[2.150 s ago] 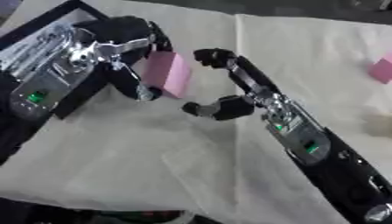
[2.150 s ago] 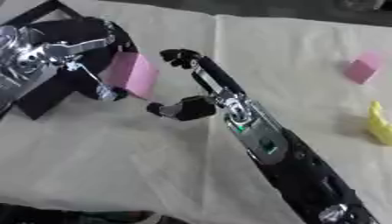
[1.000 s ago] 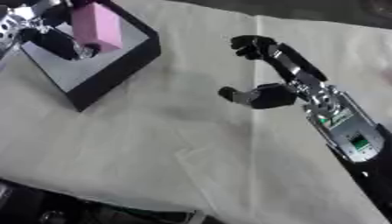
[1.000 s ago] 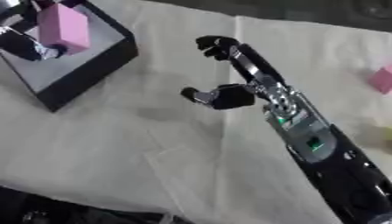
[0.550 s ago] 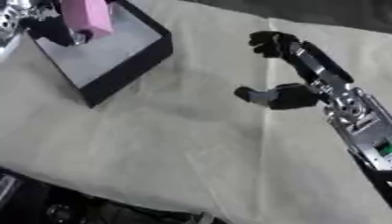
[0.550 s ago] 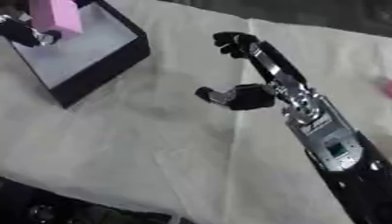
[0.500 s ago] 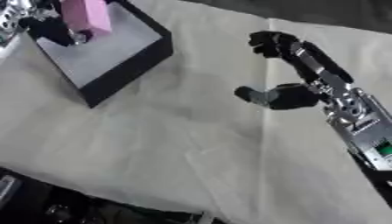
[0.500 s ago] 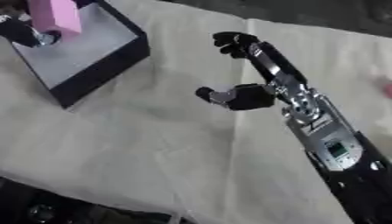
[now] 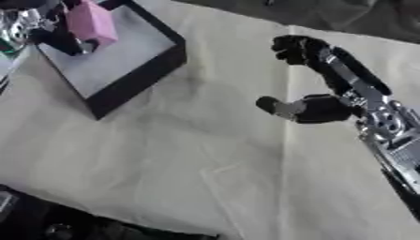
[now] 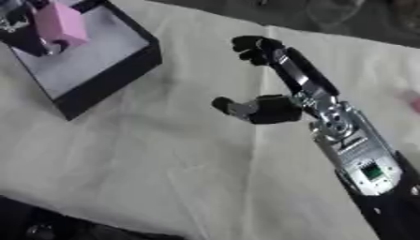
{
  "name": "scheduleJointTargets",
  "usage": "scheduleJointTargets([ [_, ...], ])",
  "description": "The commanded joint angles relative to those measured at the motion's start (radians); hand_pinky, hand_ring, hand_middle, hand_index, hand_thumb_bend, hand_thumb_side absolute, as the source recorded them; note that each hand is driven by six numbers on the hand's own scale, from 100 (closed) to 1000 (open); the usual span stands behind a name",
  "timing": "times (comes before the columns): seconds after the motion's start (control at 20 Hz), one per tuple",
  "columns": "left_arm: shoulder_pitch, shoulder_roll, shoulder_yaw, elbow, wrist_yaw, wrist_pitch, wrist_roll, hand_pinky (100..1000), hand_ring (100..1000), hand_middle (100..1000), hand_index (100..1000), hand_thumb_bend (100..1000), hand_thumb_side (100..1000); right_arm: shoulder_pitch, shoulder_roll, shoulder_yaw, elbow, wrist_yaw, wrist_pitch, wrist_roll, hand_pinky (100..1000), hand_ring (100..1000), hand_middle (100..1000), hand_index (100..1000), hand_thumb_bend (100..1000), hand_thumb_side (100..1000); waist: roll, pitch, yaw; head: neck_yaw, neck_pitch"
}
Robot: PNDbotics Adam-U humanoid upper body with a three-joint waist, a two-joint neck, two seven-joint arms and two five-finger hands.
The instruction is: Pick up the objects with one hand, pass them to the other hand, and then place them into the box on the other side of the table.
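A pink block (image 9: 90, 23) hangs over the black box (image 9: 139, 70) at the upper left, gripped by my left hand (image 9: 37, 30), whose fingers curl round it. The box has a grey floor and black walls. My right hand (image 10: 283, 93) hovers over the cream cloth in the middle right, fingers and thumb spread with nothing between them. A blurred bit of pink (image 10: 412, 101) shows at the right edge.
The cream cloth (image 9: 180, 154) covers the table, with creases running down its middle. Its front edge drops to a dark floor at the lower left. Dark shapes lie past the far edge of the table.
My left hand has carried the pink block from the middle of the table to above the black box. My right hand has stayed open and risen a little. The camera has shifted.
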Motion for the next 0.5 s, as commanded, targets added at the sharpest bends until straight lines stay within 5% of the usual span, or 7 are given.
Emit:
scheduleJointTargets([
  [0.05,-0.03,0.004,0.021,0.049,-0.029,-0.029,0.016,705,611,536,553,306,150,-0.023,-0.019,-0.015,-0.041,-0.014,0.006,-0.003,870,839,806,878,586,242,0.007,-0.011,-0.003,-0.004,-0.018],
  [0.5,-0.051,-0.002,0.038,0.119,-0.107,-0.069,0.032,820,794,771,840,729,396,-0.027,-0.024,-0.019,-0.065,-0.03,0.02,-0.007,870,837,805,877,575,249,0.004,0.012,-0.019,-0.021,-0.008],
])
